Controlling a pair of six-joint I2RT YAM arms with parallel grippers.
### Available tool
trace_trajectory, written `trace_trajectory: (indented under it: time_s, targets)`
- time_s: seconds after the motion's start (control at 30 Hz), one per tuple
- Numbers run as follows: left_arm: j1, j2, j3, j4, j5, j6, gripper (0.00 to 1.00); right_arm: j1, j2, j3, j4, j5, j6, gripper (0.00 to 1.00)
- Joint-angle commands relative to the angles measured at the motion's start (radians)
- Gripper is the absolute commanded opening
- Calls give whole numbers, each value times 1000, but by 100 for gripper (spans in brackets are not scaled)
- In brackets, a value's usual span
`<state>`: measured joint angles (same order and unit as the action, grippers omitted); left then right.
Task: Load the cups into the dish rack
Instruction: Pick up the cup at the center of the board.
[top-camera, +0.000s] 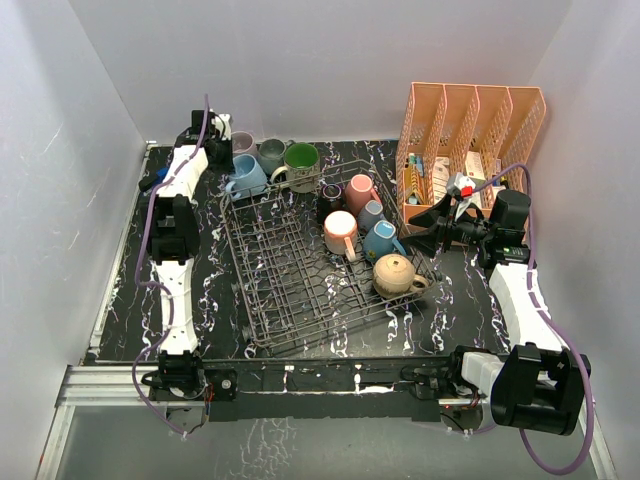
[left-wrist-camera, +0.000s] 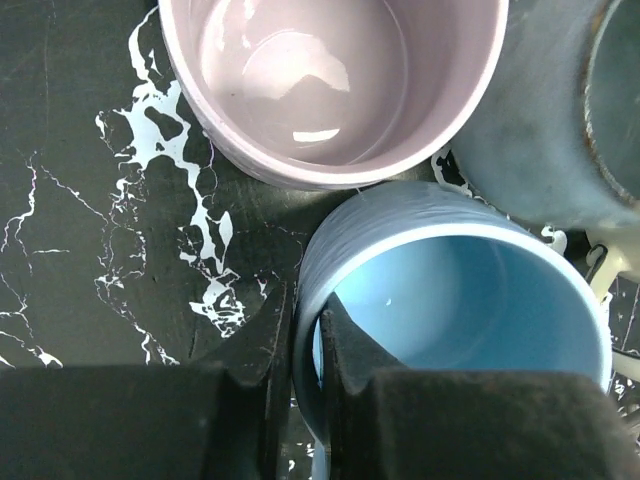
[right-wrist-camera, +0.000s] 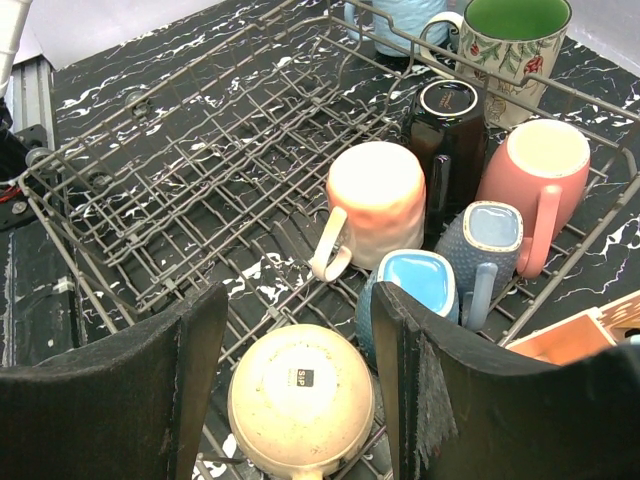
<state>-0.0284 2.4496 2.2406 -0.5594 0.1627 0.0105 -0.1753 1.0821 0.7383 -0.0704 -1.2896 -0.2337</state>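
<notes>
Our left gripper (left-wrist-camera: 305, 325) pinches the light blue mug's (left-wrist-camera: 470, 300) wall at the table's eleven o'clock, outside the dish rack (top-camera: 290, 290); our right gripper (right-wrist-camera: 298, 300) hangs spread. Lifting could bump the mauve mug (left-wrist-camera: 330, 80) crowding its twelve o'clock, or the thin rim grip may slip

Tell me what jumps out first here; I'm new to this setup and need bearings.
The dark wire dish rack fills mid-table, six mugs clustered at its right end. At the far left, the left gripper has its jaws pinching the light blue mug's wall.
</notes>
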Motion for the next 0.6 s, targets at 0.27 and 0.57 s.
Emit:
trace_trajectory:
  time_s: [0.27, 0.57]
  targets:
    - [90, -166, -119, 133, 23, -135, 0, -6, 16, -4, 51, -24, -4, 62]
    - [186, -383, -370, 336, -35, -288, 0, -7, 25, -11, 56, -42, -6, 62]
